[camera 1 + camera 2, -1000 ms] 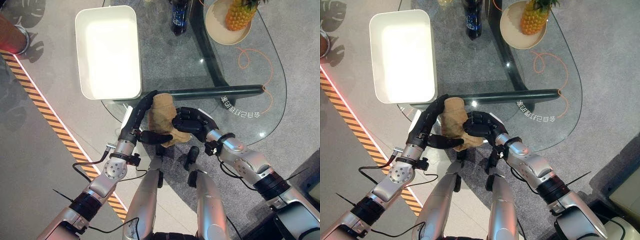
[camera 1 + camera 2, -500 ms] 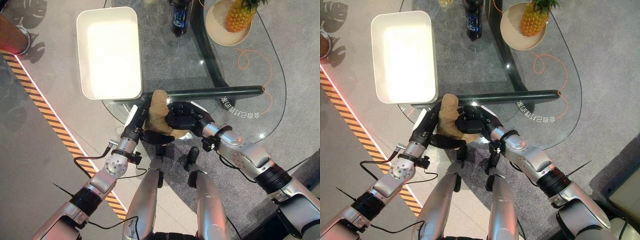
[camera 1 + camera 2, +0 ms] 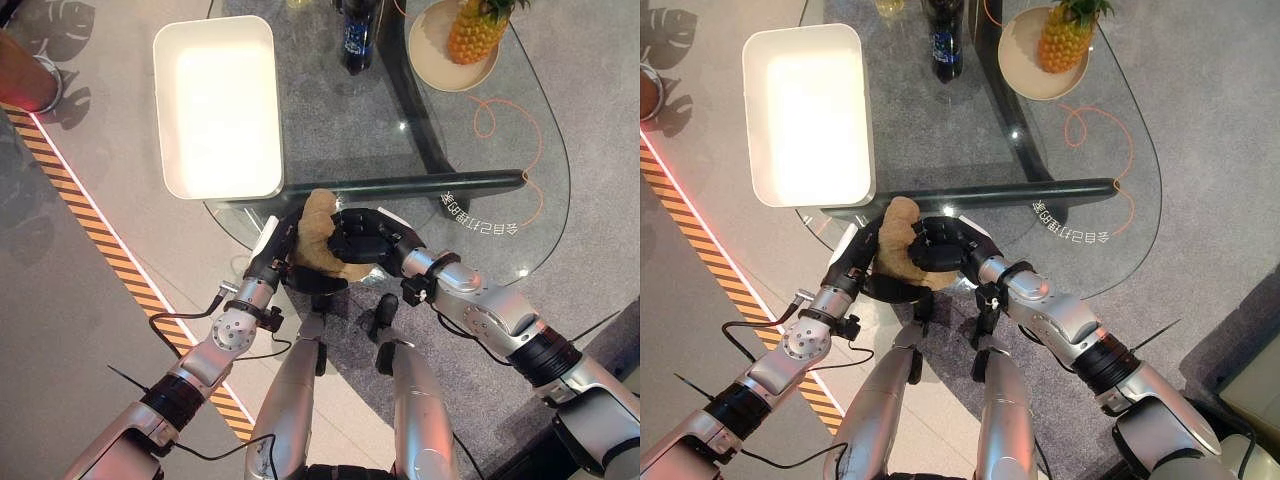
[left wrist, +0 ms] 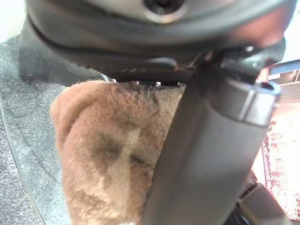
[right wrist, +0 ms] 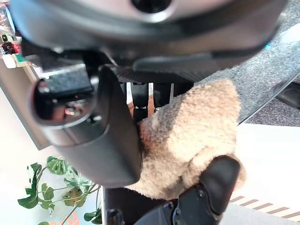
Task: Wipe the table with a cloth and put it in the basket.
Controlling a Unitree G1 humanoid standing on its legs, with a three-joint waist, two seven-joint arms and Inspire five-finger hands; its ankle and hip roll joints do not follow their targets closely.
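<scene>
Grey carpet (image 3: pixel 330 110) under glass counter (image 3: pixel 540 215); pale floor (image 3: pixel 70 290) left, bearing orange-and-black striped tape (image 3: pixel 105 250).

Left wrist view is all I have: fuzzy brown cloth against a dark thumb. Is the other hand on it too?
Observer: Yes. The right hand is curled round the fuzzy brown cloth, opposite the left hand.
Operator: Where is the basket?
Observer: The white rectangular basket sits on the far left part of the glass table, beyond the left hand.
Operator: Anything in it?
Observer: Nothing; its inside is bare white.
</scene>
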